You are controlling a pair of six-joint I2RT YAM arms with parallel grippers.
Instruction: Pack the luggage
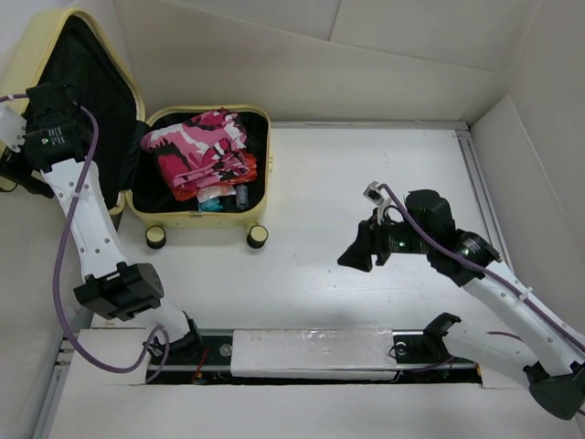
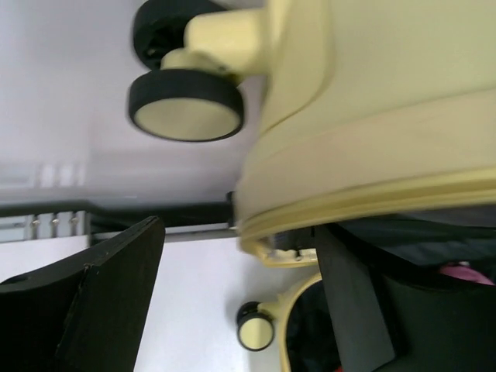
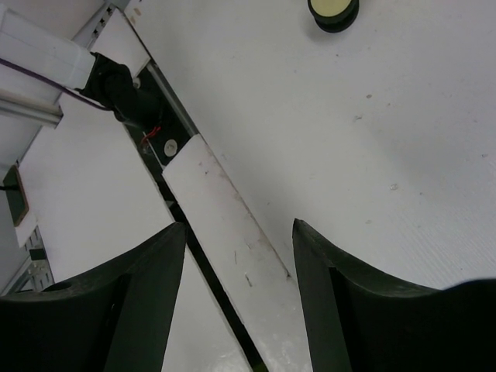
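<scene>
The luggage (image 1: 196,220) sits open at the far left of the table (image 1: 366,183). Its lid (image 1: 91,82) stands up, showing black lining, and the base is stuffed with a pink camo bundle (image 1: 196,142) on top of something red-orange (image 1: 219,174), plus a few small teal bits (image 1: 212,203) at the near edge. Two casters (image 1: 258,236) poke out the front toward the arms.

The left gripper (image 1: 23,174) is right up against the outer left side of the raised lid. From its wrist camera the yellow shell and rim fill the view just beyond one black finger (image 2: 93,310). A dark shape sits on the other side of the rim, but honestly I can't tell if it's the second finger, so no idea if it's grabbing the lid or not.

The right gripper (image 1: 355,251) is well off to the right of the suitcase, hanging over bare table, fingers (image 3: 132,310) spread wide with nothing between them. One caster just peeks in at the top of its view.
</scene>
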